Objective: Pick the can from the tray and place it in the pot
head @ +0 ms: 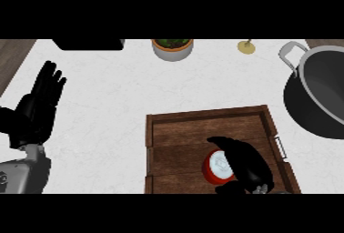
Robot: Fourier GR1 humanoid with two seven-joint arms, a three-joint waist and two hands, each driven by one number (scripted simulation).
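Low in the wooden tray (181, 150), about midway across it, stands the red can (216, 167), upright, its silvery top facing up. The right hand (245, 164) lies over the can's right side, its black fingers arched across and curled round it, so part of the can's top and all of its far side are hidden; whether the can still rests on the tray floor or is just off it cannot be told. A small metal handle (280, 146) sits on the tray's right wall, just beside that hand. Up and to the right of the tray, apart from it, is the dark pot (316, 104) with a grey rim and a looped side handle, partly cut by the view's edge. Beyond the tray's far wall a potted plant (173, 48) stands on the white counter (107, 100), with a small yellow object (246, 47) to its right and a flat black object (88, 44) to its left. Well to the left of the tray the left hand (37, 109) rests with fingers straight and pointing up, holding nothing.
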